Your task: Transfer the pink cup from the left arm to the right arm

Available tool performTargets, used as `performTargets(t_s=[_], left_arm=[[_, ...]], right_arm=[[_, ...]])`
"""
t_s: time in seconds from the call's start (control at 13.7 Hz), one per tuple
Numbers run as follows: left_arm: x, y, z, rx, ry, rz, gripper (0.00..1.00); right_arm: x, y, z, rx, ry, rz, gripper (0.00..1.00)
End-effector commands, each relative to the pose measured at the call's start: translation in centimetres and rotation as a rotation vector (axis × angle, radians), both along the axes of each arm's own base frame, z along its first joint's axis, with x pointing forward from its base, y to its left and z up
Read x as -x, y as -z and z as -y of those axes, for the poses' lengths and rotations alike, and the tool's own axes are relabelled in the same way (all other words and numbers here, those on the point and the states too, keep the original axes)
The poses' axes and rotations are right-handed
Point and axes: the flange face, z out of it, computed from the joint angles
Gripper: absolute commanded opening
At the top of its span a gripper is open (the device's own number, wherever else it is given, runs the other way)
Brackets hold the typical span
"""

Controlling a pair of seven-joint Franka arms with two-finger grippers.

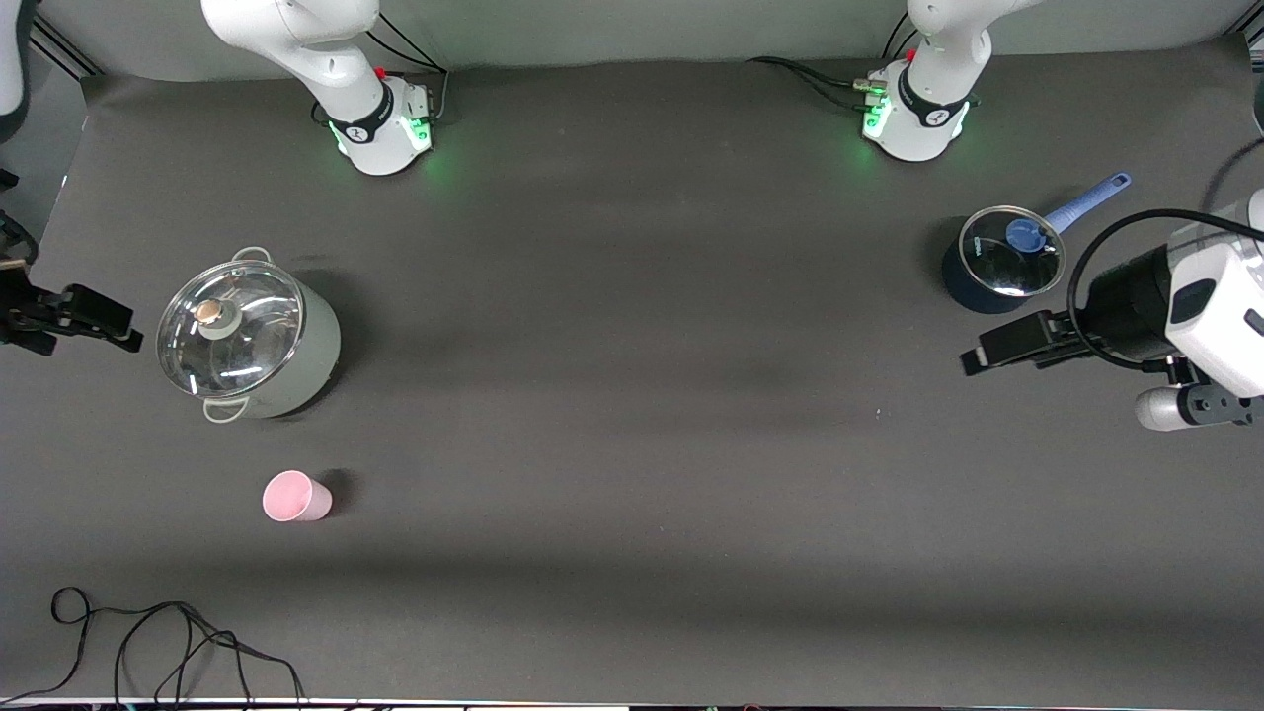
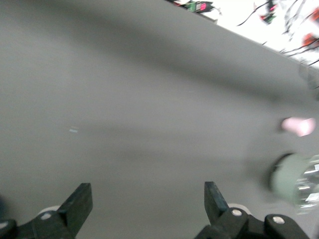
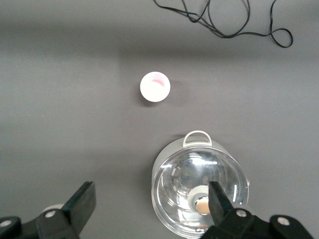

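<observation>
The pink cup (image 1: 295, 496) stands upright on the table (image 1: 632, 415) toward the right arm's end, nearer to the front camera than the lidded grey pot (image 1: 247, 336); neither gripper touches it. The right gripper (image 3: 149, 209) hangs at that end of the table with its fingers spread and holding nothing, the pot lid and the cup both in its wrist view. The left gripper (image 2: 148, 201) is at its own end, close to the small blue saucepan (image 1: 1002, 262), fingers likewise parted and bare; its wrist view shows the cup only as a faint pink patch well apart.

This layout fits two stages — a cup waiting to be fetched, or one set down at the right arm's end after a handover (the pictures do not settle which).

Risks, as judged: the cup is light and narrow-based, so a finger striking its rim would likely tip or roll it. The pot stands near enough that a careless approach could clip its handle or lid — and a long reach from the left arm would crowd the right arm.
</observation>
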Motion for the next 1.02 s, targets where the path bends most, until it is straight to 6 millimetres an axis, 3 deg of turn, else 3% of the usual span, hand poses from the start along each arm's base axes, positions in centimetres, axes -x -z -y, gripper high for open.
performTargets(t_s=[0.0,0.22,0.51,0.66,0.8,0.95], left_arm=[[0.3,-2.5,1.8,0.197,-0.153,-0.085,1.0],[-0.2,-6.8,1.8,0.462,-0.315,-0.167,1.0],[-0.1,-7.8,1.9,0.578,-0.331,-0.228,1.0],[0.0,-6.9,1.6,0.485,-0.311,-0.187,1.0],[0.7,-4.3,0.6,0.238,-0.176,-0.131,1.0],[0.6,-2.3,-2.8,0.076,-0.071,-0.072,1.0]], right_arm=[[1.7,-1.1,-0.5,-0.008,0.007,0.028,1.0],[2.2,-0.3,0.4,-0.005,0.021,0.065,1.0],[2.0,-0.3,0.0,-0.01,0.016,0.045,1.0],[2.6,-0.8,0.1,-0.009,0.018,0.022,1.0],[2.8,-1.0,0.1,0.001,0.016,0.006,1.0],[3.0,-1.0,0.1,0.001,0.016,-0.005,1.0]])
